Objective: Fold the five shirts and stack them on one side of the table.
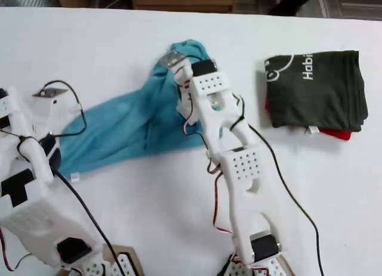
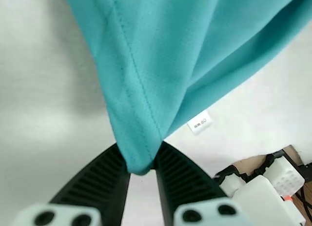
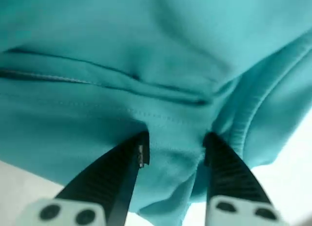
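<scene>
High view, table: a white table (image 1: 119, 31), with two white arms coming up from its near edge.
High view, teal shirt: the teal shirt (image 1: 128, 130) lies in a long, rumpled band, strung from the near left up towards the middle of the table.
High view, left claw: the left gripper (image 1: 52, 149) sits right at the shirt's lower left end, on the cloth.
High view, right claw: the right gripper (image 1: 181, 82) is down in the bunched upper end of the shirt.
High view, stack: over on the right, well apart from the teal one, a folded dark green shirt (image 1: 316, 91) lies on top of a red shirt (image 1: 337, 134), and just a red edge peeks out.
Left wrist view, claw: clenched on a corner of the teal shirt. The black ribbed fingers (image 2: 105, 172) nearly meet, with the fold of cloth pinched between them.
Left wrist view, shirt: the cloth fans out from that pinch, a stitched seam running along it, and there's a small white label (image 2: 200, 122) on the table just beside its edge.
Right wrist view, claw: open over the teal shirt. The jaws stand apart with the cloth lying beneath them.
Right wrist view, shirt: folds and a stitched hem spread beyond the fingers (image 3: 122, 172), with a sliver of white table at the corner.
</scene>
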